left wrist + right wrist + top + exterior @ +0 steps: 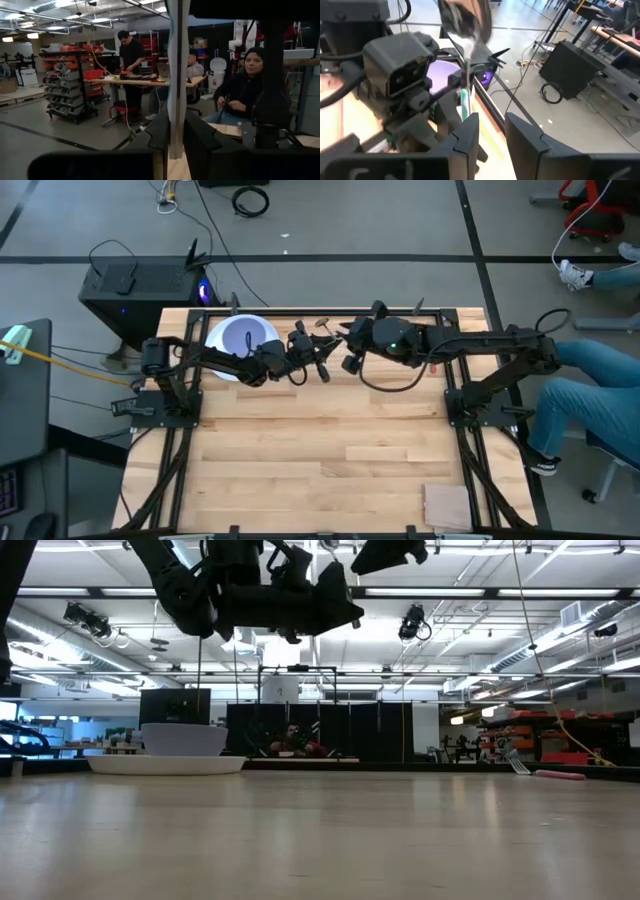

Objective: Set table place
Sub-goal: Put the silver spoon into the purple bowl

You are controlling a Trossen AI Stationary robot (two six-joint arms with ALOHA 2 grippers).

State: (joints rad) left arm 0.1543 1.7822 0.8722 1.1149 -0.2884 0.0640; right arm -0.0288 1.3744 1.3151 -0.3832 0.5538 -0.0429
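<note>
The two arms meet over the far middle of the table (320,450), both raised well above the wood. The left gripper (322,366) points toward the right gripper (340,340), and the two are close together near the far edge. In the right wrist view a silver spoon (465,25) stands upright, bowl end up, its handle running down into the left gripper's fingers, which pinch it; the right gripper's fingers (467,135) are part open, not on the handle. In the left wrist view a pale thin upright strip (177,75), likely that same spoon's handle, stands between the left gripper's fingers (205,145), which clamp it. The white plate (213,340) sits at the far left corner of the table with the lavender bowl (240,337) in it; the low view shows them stacked, bowl (183,739) on plate (165,765), flat on the wood. A tan pad (447,505) lies at the near right corner, well apart from everything. A person's legs in jeans (590,395) show beyond the table's right side, and people sit in the room behind.
</note>
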